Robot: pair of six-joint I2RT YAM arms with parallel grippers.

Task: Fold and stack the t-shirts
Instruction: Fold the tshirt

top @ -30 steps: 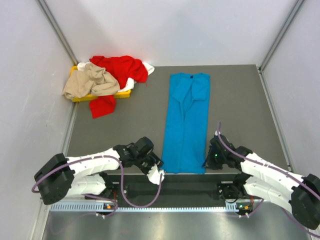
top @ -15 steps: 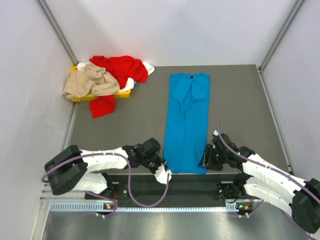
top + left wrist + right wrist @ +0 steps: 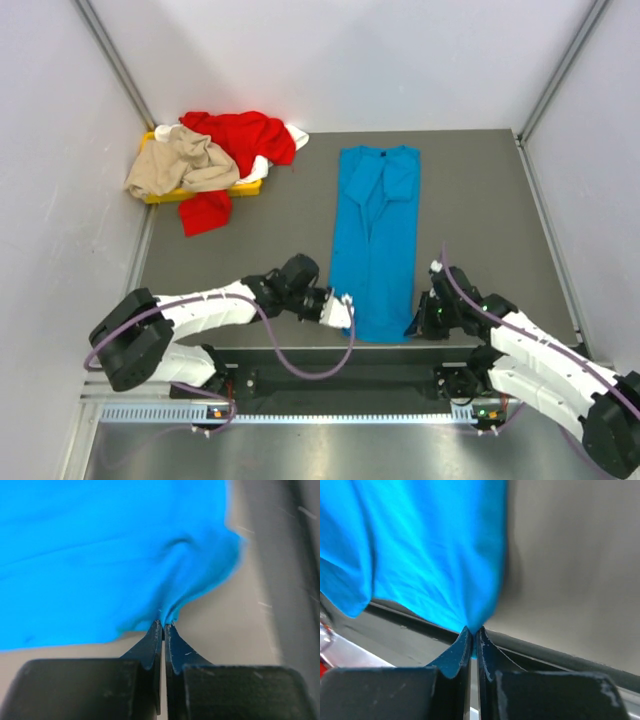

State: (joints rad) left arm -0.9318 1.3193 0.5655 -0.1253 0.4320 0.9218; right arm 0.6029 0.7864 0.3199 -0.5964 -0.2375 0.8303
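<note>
The left gripper (image 3: 163,625) and right gripper (image 3: 474,629) each pinch a near-hem corner of the blue t-shirt (image 3: 375,240), jaws closed tight on cloth. With the shirt lying flat and narrow, the end-over-end fold appears to be beginning. Next, both grippers should lift together and carry the hem toward the collar. Beyond it to the far left, the red t-shirt (image 3: 245,135) and beige t-shirt (image 3: 185,160) wait in a heap.

The left tool (image 3: 163,626) has swung in from the near edge of the worktop (image 3: 480,220) and pinched the near-left hem corner of the blue t-shirt (image 3: 375,235). The right tool (image 3: 472,630) has clamped the near-right corner, bunching the cloth.
</note>
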